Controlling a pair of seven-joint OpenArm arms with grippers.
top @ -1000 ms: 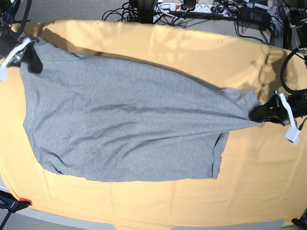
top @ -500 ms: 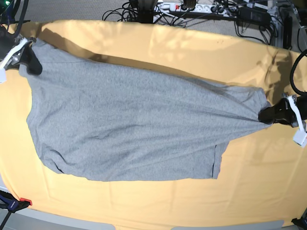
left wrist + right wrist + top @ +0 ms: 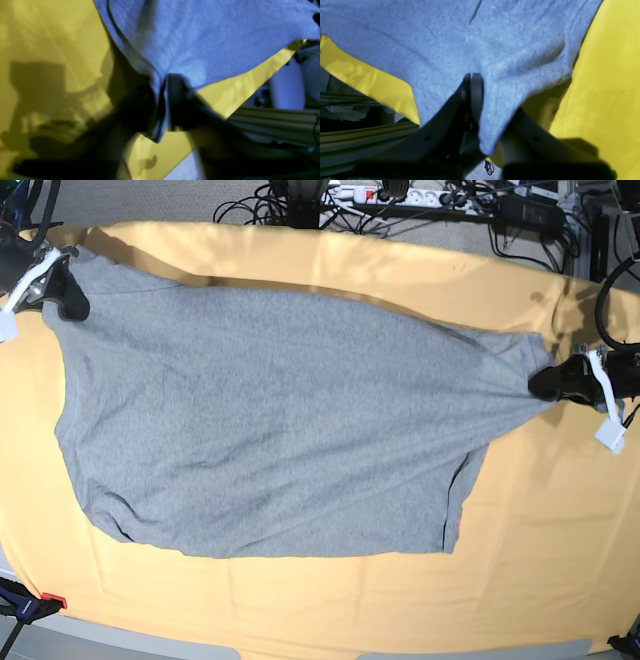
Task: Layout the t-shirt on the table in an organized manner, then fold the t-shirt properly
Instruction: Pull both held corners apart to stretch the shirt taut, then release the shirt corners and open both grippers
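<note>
We see a heather-grey short-sleeved cotton t-shirt (image 3: 270, 420) stretched wide across the pale yellow-orange cloth-covered tabletop (image 3: 540, 580), plain side up, pulled taut between the two arms. At the base view's left edge, our right gripper (image 3: 66, 298) has its dark jaws pressed together on a corner of the fabric; the wrist view shows them meeting with grey cloth draped on either side and a fold hanging below. At the opposite end, our left gripper (image 3: 548, 383) has a bunched corner of the shirt between its black jaws, a dark-edged hem hanging down through the gap; the blurred wrist view does not let us tell whether they clamp it or stand slightly apart. Behind the tabletop's far edge lie black cables and a white power strip (image 3: 350, 194).
</note>
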